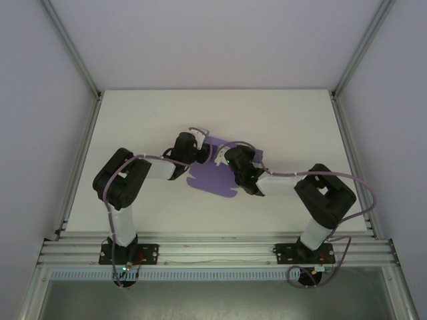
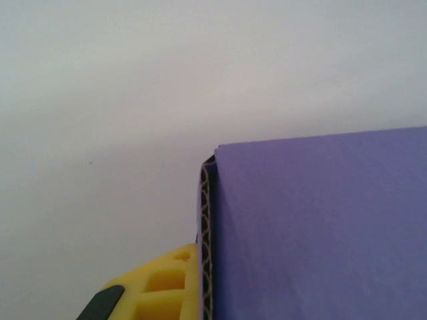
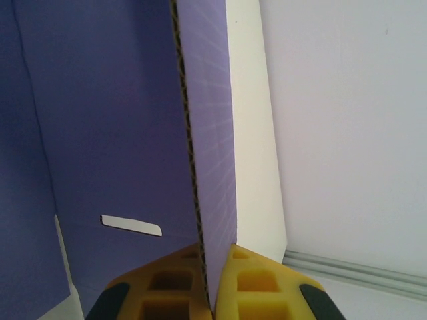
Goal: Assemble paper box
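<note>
The left arm (image 1: 123, 180) and right arm (image 1: 323, 197) fold inward, wrists close together; the left gripper (image 1: 200, 137) is clamped on the paper box (image 1: 210, 179); the right gripper (image 3: 213, 270) pinches its edge between both fingers.

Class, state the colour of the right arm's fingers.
Yellow fingers, best seen in the right wrist view.

Robot lab test cell: white surface (image 1: 287, 120) boxed by plain white panels (image 1: 213, 40), aluminium profile frame (image 1: 70, 45) upper left and right, mounting rail (image 1: 213, 252) at bottom.

Left arm (image 1: 123, 183) and right arm (image 1: 323, 200): black joints, white links, lilac cables, green lights. Left tool (image 1: 198, 138), right tool (image 3: 212, 293): yellow cut-out fingers (image 3: 257, 287), black patches.
</note>
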{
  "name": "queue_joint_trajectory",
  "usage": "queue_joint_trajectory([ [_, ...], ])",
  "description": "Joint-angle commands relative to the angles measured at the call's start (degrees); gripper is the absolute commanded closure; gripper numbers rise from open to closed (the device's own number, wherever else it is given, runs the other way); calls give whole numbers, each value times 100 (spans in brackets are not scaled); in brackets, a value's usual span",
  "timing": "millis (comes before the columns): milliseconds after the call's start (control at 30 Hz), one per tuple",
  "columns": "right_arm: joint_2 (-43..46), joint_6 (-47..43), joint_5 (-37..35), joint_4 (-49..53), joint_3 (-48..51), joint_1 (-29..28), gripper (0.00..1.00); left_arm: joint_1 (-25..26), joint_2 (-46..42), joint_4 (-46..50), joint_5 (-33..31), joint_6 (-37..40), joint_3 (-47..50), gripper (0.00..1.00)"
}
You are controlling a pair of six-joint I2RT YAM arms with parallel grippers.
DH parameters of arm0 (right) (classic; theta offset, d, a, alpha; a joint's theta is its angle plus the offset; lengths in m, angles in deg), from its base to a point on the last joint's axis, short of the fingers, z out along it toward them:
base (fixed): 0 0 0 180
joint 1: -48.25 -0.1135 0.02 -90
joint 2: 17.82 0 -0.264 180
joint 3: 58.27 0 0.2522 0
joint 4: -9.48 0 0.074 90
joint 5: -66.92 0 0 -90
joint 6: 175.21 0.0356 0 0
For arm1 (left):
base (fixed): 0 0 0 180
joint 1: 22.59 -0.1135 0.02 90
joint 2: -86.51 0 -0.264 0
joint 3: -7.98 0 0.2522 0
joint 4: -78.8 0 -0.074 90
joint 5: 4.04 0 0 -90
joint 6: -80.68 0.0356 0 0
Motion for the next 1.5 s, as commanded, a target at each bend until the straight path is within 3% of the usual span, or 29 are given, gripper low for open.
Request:
queue_joint_trajectory([
  [0,-134,349,554,926,-6,-44,100,216,72,188,-1269,-649,-287,98],
  [100,-120,570,502,1100,-77,-54,100,295,308,544,-2403,-1467,-437,100],
  [200,-135,679,379,1227,-94,-60,100,321,504,554,-2501,-1748,-452,100],
  [333,-132,870,346,1354,-80,-53,100,421,721,767,-3268,-1937,-553,100],
  [467,-135,897,313,1389,-82,-45,100,405,742,780,-2882,-1622,-566,100],
  [500,-156,860,271,1376,-89,-39,100,418,646,694,-2688,-1515,-482,92],
  [567,-176,825,216,1373,-108,-12,100,417,405,370,-2361,-1254,-186,60],
  [633,-177,825,224,1386,-125,15,100,410,199,152,-2255,-1134,46,53],
  [733,-183,834,250,1377,-143,52,100,412,3,149,-2021,-880,180,50],
  [1033,-221,833,321,1440,-187,52,100,416,38,-119,-1785,-921,-65,58],
  [1067,-221,836,325,1454,-183,47,100,420,39,-150,-1771,-926,-116,64],
  [1133,-221,846,326,1474,-186,52,100,414,54,-138,-1813,-930,-229,94],
  [1167,-217,850,326,1492,-196,58,100,422,60,-46,-1920,-1005,-305,100],
  [1233,-227,877,303,1501,-195,61,100,423,71,161,-2199,-1149,-440,100],
  [1467,-324,1040,134,1570,-293,60,100,435,297,2099,-3692,-3084,-1125,100],
])
